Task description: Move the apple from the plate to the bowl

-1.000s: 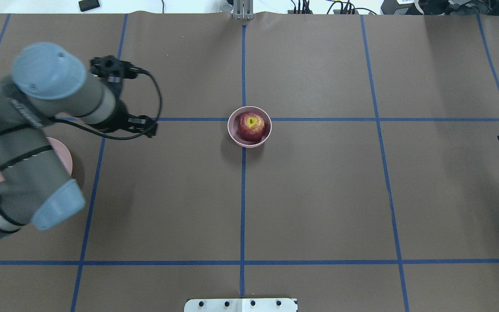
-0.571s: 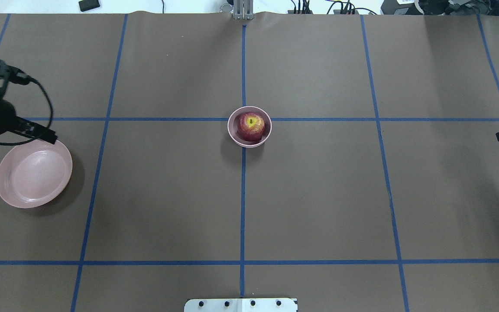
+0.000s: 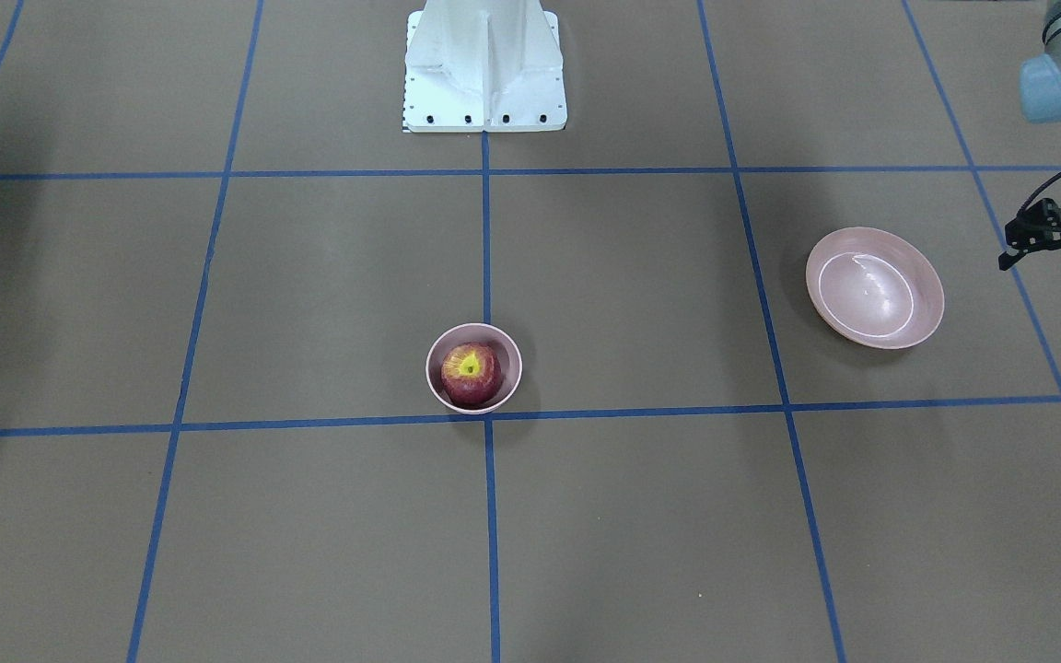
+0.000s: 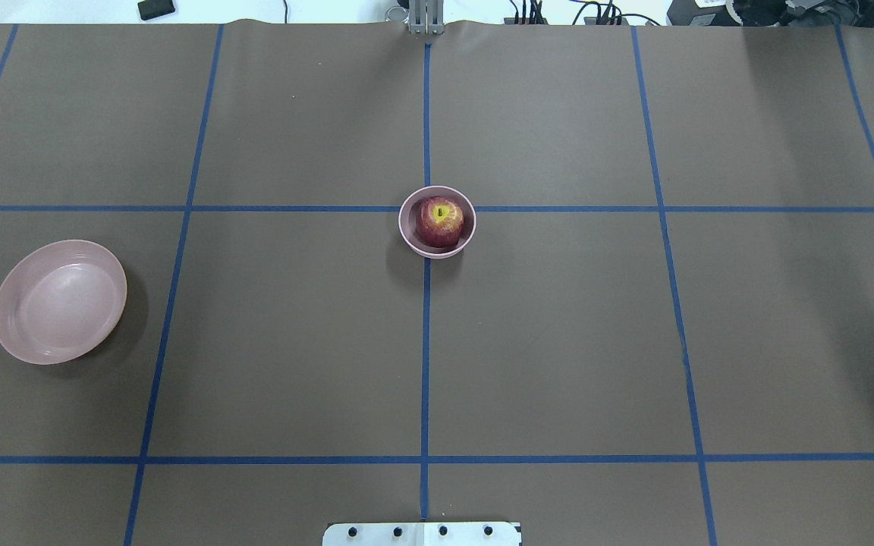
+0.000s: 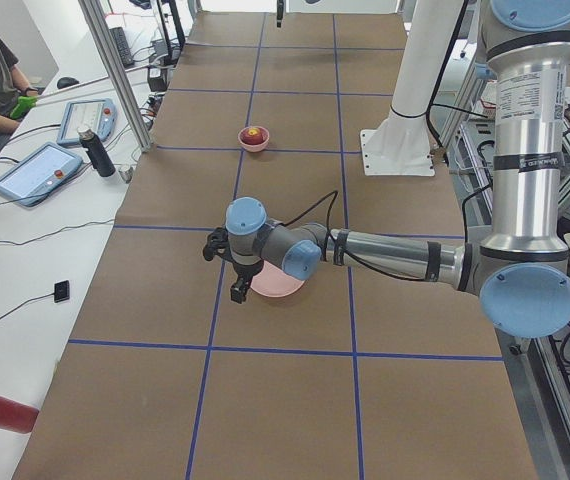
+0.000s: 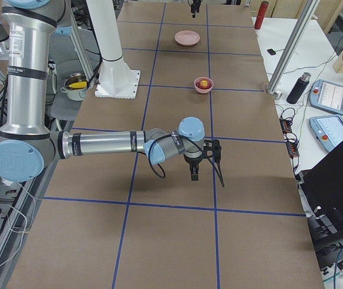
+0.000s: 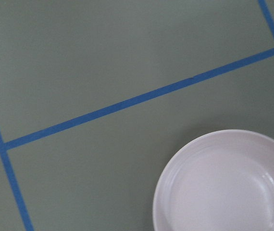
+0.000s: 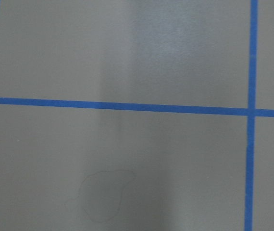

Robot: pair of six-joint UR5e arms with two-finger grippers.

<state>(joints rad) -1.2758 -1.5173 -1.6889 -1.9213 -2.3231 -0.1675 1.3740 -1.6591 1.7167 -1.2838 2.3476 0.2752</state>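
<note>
The dark red apple (image 4: 440, 221) sits inside the small pink bowl (image 4: 407, 233) at the table's middle; it also shows in the front view (image 3: 471, 373). The wide pink plate (image 4: 60, 302) lies empty at the left; the left wrist view shows part of it (image 7: 233, 187). My left gripper (image 3: 1060, 249) hovers beyond the plate's outer side, partly cut off by the frame edge, and holds nothing; it is open. My right gripper (image 6: 206, 171) hangs over bare table far from the bowl, and it is open.
The white robot base (image 3: 484, 69) stands at the near edge. Tablets and a dark bottle (image 5: 98, 152) sit on the side table beyond the far edge. A red cylinder (image 5: 0, 412) lies there too, toward the left.
My left arm has swung away to the left and out of the overhead view, uncovering the empty plate. The right gripper has slipped almost off the right edge. Apple and bowl have not moved.
</note>
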